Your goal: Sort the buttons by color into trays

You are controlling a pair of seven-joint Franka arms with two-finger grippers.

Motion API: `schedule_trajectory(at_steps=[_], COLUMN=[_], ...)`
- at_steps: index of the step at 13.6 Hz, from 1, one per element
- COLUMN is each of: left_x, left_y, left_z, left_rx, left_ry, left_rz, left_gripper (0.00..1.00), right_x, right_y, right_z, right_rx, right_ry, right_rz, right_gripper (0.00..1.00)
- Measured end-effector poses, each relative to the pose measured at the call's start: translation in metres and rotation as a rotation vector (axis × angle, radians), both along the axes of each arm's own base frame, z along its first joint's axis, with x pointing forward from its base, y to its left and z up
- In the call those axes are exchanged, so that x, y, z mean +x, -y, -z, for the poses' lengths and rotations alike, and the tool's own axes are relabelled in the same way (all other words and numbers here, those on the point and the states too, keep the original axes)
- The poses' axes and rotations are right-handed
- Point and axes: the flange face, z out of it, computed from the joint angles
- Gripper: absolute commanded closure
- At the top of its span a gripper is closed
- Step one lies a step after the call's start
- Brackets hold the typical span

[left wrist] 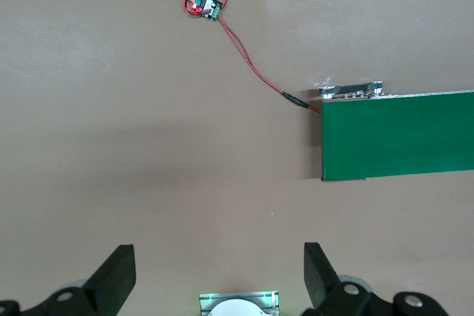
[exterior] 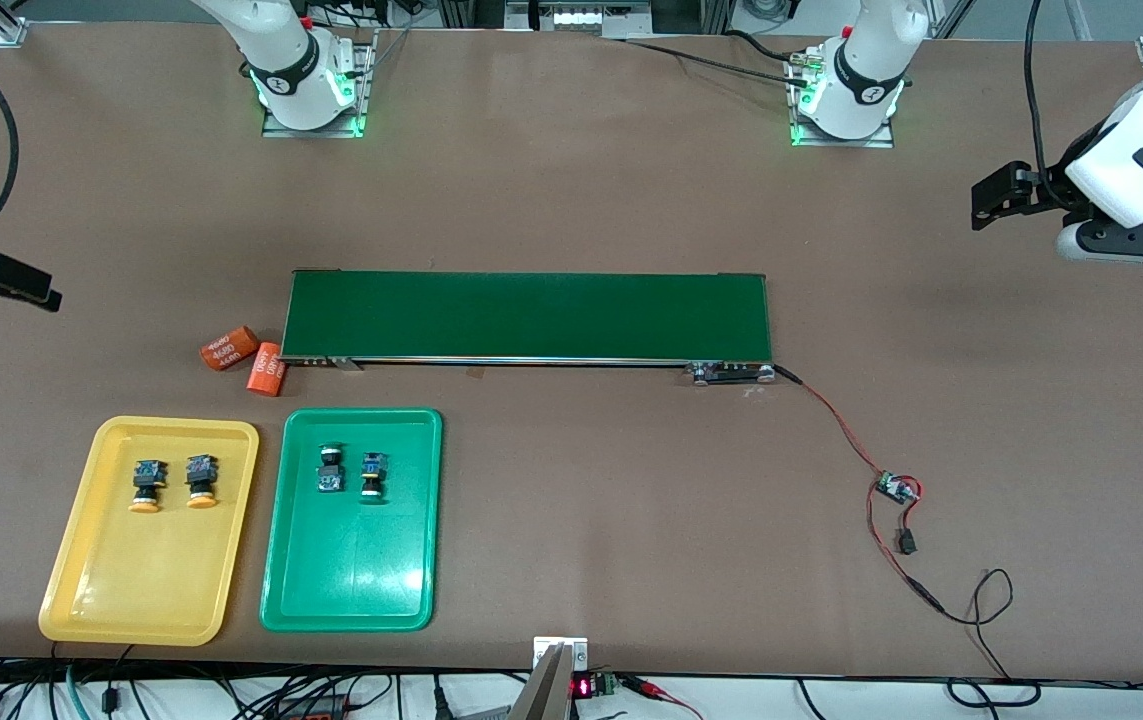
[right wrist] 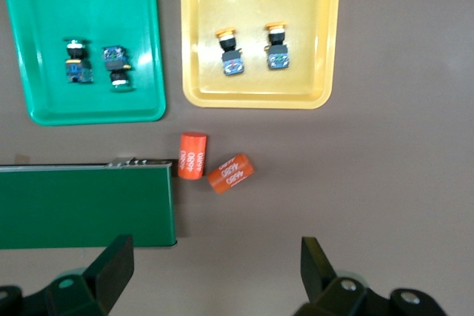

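- The sorting looks finished: both yellow-capped buttons (exterior: 174,483) lie side by side in the yellow tray (exterior: 81,600), toward the end of it farther from the front camera.
- Both green-capped buttons (exterior: 351,471) lie side by side in the green tray (exterior: 351,600), again in its farther part, caps hard to make out against the plastic.
- The two trays sit just beside each other on the bench (exterior: 581,520), toward the right arm's end, nearer the front camera than the long green belt (exterior: 528,315).
- Two orange cylinders (exterior: 244,357) with white print lie touching each other on the bench, beside the belt's end and farther from the camera than the yellow tray; they are no part of the sort.
- The left tool (left wrist: 221,275) is released, fingers spread wide and empty, hanging over bare bench near the belt's other end, where a red wire runs to a small circuit board (exterior: 897,488).
- The right tool (right wrist: 216,266) is likewise released and empty, above the bench by the cylinders and the belt's end.
- Judged from this layout, no button is left outside a tray, so the next move calls for no grasp; the arms need only wait clear of the trays.
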Motion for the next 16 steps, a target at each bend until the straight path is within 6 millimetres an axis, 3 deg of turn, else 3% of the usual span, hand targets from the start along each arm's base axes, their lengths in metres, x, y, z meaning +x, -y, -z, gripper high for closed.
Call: schedule_trajectory(at_steps=[5, 9, 16], left_x=[0.0, 0.0, 0.0], left_y=[0.0, 0.0, 0.0], left_z=[0.0, 0.0, 0.0], left_rx=[0.0, 0.0, 0.0], left_ry=[0.0, 0.0, 0.0], left_rz=[0.0, 0.0, 0.0], left_gripper=[0.0, 0.0, 0.0], right_x=[-0.029, -0.052, -0.059], right_y=[-0.005, -0.021, -0.023], right_z=[0.005, -0.013, -0.012], right_rx=[0.012, 0.022, 0.024], right_ry=[0.02, 0.041, 0.003], right_rz=[-0.011, -0.043, -0.044], right_gripper=[0.0, 0.0, 0.0])
